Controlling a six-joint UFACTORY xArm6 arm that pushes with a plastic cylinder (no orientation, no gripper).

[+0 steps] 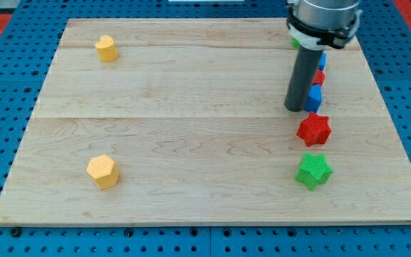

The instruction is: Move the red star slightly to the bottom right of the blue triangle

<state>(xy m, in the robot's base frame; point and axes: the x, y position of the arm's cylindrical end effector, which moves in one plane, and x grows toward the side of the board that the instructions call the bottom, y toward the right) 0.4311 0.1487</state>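
Note:
The red star [313, 128] lies on the wooden board [191, 128] at the view's right. Just above it sits a blue block [314, 97], partly hidden by my rod, so its shape is unclear. My tip [295, 108] rests on the board right beside that blue block's left side, and up-left of the red star without touching it. Above the blue block a small red block [320, 76] and another blue block [322, 61] peek out from behind the rod.
A green star [313, 170] lies just below the red star. A sliver of a green block [295, 43] shows left of the rod near the top. A yellow block [106, 48] sits at top left and a yellow hexagon [103, 171] at bottom left.

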